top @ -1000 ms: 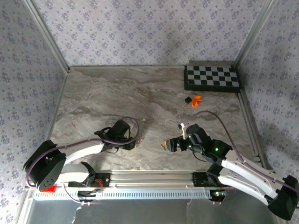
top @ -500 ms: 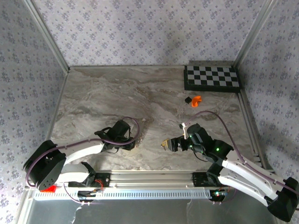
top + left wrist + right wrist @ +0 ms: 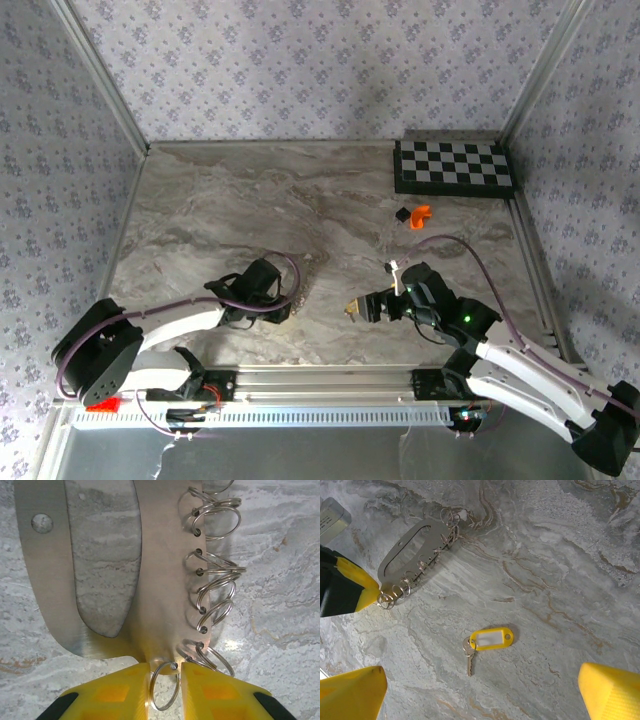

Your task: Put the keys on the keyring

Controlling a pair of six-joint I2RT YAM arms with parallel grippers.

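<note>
Closing on end ring of flat silver ring-lined metal plate (image 3: 160, 605) with left gripper (image 3: 165, 694), still slightly open, bottom of frame. Spread wide, released: right gripper (image 3: 480, 695), over small silver key with yellow tag (image 3: 490, 639), centre frame.

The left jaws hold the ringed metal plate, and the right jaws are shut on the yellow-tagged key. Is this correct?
No: the right wrist view shows the key lying free on the table, the right jaws open above it. The left jaws do not yet hold the plate.
</note>
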